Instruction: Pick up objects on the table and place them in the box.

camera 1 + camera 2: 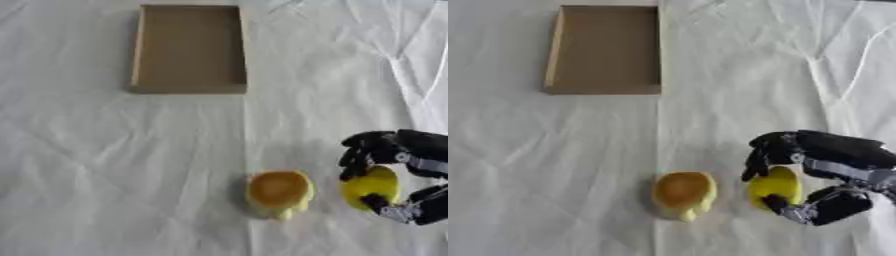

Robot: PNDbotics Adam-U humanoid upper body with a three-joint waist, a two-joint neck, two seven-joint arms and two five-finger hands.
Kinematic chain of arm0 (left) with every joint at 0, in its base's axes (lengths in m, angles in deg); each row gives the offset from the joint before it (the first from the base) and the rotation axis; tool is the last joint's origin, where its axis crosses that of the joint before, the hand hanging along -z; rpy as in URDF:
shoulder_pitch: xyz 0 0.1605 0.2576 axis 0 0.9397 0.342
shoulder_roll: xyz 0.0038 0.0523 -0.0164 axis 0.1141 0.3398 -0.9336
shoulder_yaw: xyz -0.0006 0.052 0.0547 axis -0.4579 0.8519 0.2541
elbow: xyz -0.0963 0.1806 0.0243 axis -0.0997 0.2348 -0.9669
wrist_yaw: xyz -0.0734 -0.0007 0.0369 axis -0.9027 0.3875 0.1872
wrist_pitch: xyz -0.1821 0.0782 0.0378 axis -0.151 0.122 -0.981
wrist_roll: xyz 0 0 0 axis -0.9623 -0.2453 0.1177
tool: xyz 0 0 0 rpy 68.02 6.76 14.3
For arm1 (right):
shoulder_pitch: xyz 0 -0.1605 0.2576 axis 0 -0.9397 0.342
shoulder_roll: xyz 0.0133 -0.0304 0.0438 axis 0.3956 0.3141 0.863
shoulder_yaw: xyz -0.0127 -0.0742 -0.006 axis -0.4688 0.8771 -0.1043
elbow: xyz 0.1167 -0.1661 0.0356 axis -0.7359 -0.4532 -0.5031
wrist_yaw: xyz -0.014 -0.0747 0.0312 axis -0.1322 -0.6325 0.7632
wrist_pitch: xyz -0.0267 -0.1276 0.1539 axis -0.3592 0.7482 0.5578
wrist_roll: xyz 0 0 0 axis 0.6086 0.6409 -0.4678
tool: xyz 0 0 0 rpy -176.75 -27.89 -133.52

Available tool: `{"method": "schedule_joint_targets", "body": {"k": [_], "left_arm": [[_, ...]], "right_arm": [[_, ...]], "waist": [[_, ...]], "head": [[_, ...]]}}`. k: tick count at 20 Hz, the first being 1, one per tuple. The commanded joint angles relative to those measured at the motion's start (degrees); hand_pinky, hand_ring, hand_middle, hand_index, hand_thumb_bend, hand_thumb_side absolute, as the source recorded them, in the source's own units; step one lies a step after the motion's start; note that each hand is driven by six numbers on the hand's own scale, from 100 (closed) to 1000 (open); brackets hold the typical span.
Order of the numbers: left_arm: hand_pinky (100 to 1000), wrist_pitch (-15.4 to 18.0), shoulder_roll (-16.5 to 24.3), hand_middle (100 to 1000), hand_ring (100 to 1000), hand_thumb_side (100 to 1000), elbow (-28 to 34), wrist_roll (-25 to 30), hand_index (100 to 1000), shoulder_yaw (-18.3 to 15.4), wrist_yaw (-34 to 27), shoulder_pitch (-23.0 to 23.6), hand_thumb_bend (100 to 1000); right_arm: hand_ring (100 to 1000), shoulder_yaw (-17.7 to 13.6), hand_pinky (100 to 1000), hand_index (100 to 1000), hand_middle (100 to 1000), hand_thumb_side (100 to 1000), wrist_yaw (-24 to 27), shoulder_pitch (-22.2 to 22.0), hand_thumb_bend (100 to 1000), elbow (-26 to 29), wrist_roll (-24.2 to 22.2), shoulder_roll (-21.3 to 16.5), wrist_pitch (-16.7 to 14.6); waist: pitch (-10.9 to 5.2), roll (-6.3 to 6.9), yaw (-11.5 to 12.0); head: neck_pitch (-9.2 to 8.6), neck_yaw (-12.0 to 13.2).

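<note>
Yellow object (776,186), rounded and smooth-looking, sits near the table's right front, enclosed by the right hand (815,155), fingers curled over it and thumb beneath. Probably light and rigid, possibly slippery; hold across its widest part. Orange-topped object (682,192) lies just beside. Box (604,90) stands well apart, empty. Left hand unseen.

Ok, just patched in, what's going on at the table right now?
The robot's right hand has its fingers and thumb curled around a small bright yellow rounded object at the near right of the white cloth-covered table. Beside it, to the left and untouched, sits a pale yellow rounded object with an orange-brown top. The shallow brown cardboard box at the far side holds nothing yet. The left hand is out of view.
</note>
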Motion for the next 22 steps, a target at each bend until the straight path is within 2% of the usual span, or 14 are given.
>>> {"method": "schedule_joint_targets", "body": {"k": [1,3,5,10,15,19,22], "left_arm": [[876,0.2,1.1,830,889,673,0.9,0.1,864,-0.2,-0.2,-0.6,100],[876,0.4,1.4,829,888,665,0.9,0.0,864,-0.1,-0.4,-1.1,100],[876,0.7,1.6,829,887,659,0.9,0.0,864,0.1,-0.7,-1.7,100],[875,1.1,1.9,829,887,652,0.9,0.2,864,0.4,-1.3,-3.1,100],[875,1.3,1.9,824,886,644,0.9,0.3,864,0.7,-2.0,-4.6,100],[875,1.6,1.4,819,883,624,0.9,0.7,865,1.3,-3.0,-7.0,100],[873,2.1,1.0,817,880,602,0.9,1.2,864,1.8,-3.6,-8.7,106]], "right_arm": [[755,-1.5,915,761,480,100,2.7,2.6,100,0.9,0.6,-1.5,-1.8],[756,-1.3,917,762,480,100,5.4,5.9,100,0.9,0.2,-2.5,-1.9],[758,-0.7,922,763,479,100,8.9,10.0,100,0.9,-1.2,-3.1,-0.4],[759,0.6,923,766,482,100,18.0,21.8,100,0.9,-6.0,-2.9,6.6],[764,2.0,930,771,484,100,21.7,31.4,100,0.4,-9.0,0.0,14.0],[765,4.3,933,772,483,100,22.0,39.6,100,-7.2,-11.4,5.4,17.4],[762,5.2,929,771,485,100,19.6,44.6,100,-14.8,-11.8,9.6,16.4]], "waist": [[-1.25,0.15,0.1],[-1.41,0.0,0.6],[-1.49,-0.17,1.3],[-1.33,-0.79,3.4],[-1.11,-1.7,5.1],[-1.03,-2.08,6.8],[-0.95,-2.05,7.8]], "head": [[-0.76,-0.2],[-0.88,-0.8],[-1.12,-1.5],[-1.59,-3.9],[-2.09,-6.2],[-2.4,-8.5],[-2.5,-9.9]]}}
